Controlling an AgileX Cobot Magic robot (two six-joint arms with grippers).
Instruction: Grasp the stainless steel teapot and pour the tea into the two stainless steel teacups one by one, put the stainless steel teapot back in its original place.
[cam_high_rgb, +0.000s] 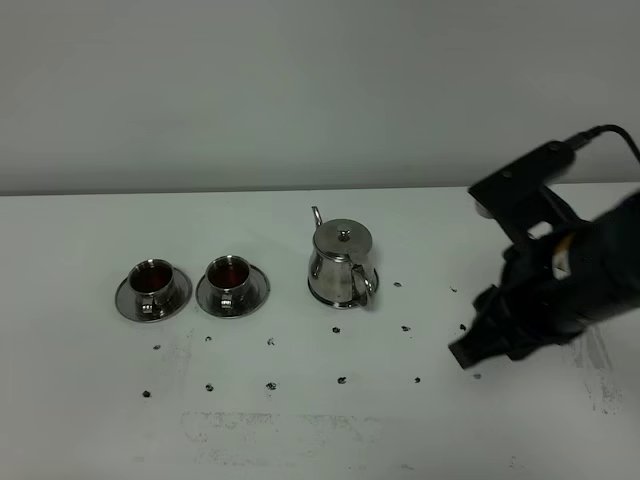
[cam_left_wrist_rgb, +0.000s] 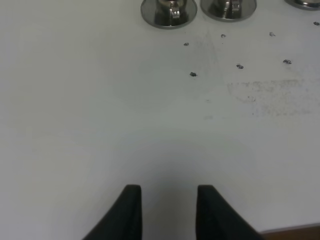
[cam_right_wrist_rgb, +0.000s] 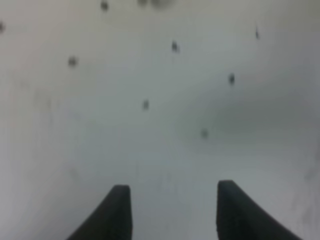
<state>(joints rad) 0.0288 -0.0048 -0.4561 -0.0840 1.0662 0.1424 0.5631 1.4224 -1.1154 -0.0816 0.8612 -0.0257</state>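
Observation:
The stainless steel teapot (cam_high_rgb: 341, 262) stands upright on its round saucer (cam_high_rgb: 318, 293) at the middle of the white table, with no gripper on it. Two steel teacups (cam_high_rgb: 152, 278) (cam_high_rgb: 228, 273) on saucers stand to its left, both holding dark tea. My right gripper (cam_high_rgb: 462, 352) is open and empty, raised above the table to the right of the teapot and apart from it; the right wrist view (cam_right_wrist_rgb: 170, 200) shows only bare table between its fingers. My left gripper (cam_left_wrist_rgb: 169, 200) is open and empty, far from the cups (cam_left_wrist_rgb: 169, 7) (cam_left_wrist_rgb: 229, 5), and out of the exterior view.
Several small dark specks (cam_high_rgb: 336, 329) dot the table in front of the cups and teapot. A scuffed patch (cam_high_rgb: 250, 425) marks the near part of the table. A plain grey wall stands behind. The table's near edge (cam_left_wrist_rgb: 295, 231) shows in the left wrist view.

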